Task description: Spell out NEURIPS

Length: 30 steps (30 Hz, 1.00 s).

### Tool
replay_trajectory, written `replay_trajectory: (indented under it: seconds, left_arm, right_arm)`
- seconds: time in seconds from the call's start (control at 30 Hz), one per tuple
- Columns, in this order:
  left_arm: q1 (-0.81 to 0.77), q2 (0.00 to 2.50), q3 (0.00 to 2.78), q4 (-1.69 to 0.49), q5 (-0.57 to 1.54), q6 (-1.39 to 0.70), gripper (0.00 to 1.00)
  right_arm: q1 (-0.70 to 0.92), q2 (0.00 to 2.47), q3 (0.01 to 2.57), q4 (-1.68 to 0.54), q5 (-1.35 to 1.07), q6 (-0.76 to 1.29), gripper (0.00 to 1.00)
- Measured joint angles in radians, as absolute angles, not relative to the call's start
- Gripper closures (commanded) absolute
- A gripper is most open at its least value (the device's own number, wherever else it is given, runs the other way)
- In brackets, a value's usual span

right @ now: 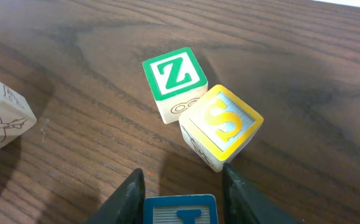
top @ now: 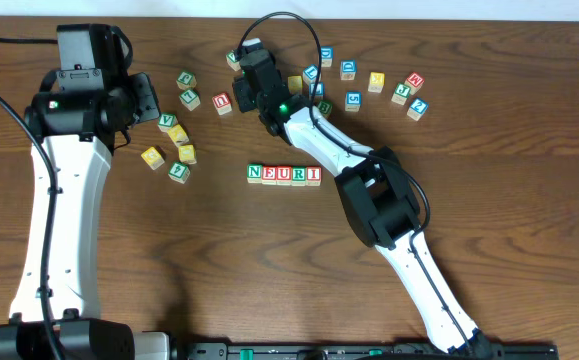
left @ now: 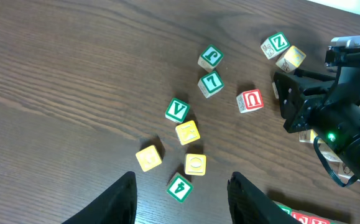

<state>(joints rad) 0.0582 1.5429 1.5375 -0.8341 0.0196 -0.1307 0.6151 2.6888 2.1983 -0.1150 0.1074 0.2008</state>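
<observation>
Far left, the left gripper (left: 181, 175) is just hanging over the table with its fingers spread and nothing between them. Below it is a loose bunch of spare cubes (left: 186, 132): a green V, a green 7, a couple of yellow ones and a green 4, none of which the word needs as far as I can see. A bit further right there's a lone red cube (top: 222, 100), and then near the back edge a green Z cube (right: 175, 78) with the yellow S cube (right: 223, 127) pressed right up against its corner, so the S is out of line and waiting. The right gripper (right: 181, 202) is just in front of those two, and its fingers look clamped on the sides of a blue-rimmed cube (right: 181, 211). The letter is cut off at the frame edge, so I can't say if it's the P, but that'd be my guess. In the middle of the table the row (top: 284, 175) reads N E U R I, touching and pretty straight, so five of seven are done. That leaves P and S for the right end. The scatter of cubes on the right (top: 376, 82) is too small to read
</observation>
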Motion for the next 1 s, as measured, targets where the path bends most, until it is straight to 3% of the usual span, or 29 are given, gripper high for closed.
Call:
replay_trajectory:
  seconds: [0.5, 1.0]
  left_arm:
    - [0.058, 1.543, 1.538, -0.834, 0.02, -0.131, 0.53]
    - [0.058, 1.543, 1.538, -0.834, 0.02, -0.131, 0.53]
  right_arm:
    - [0.615, 2.688, 2.204, -0.14, 0.11, 0.201, 0.79]
    - [0.615, 2.55, 2.204, -0.282, 0.11, 0.202, 0.84]
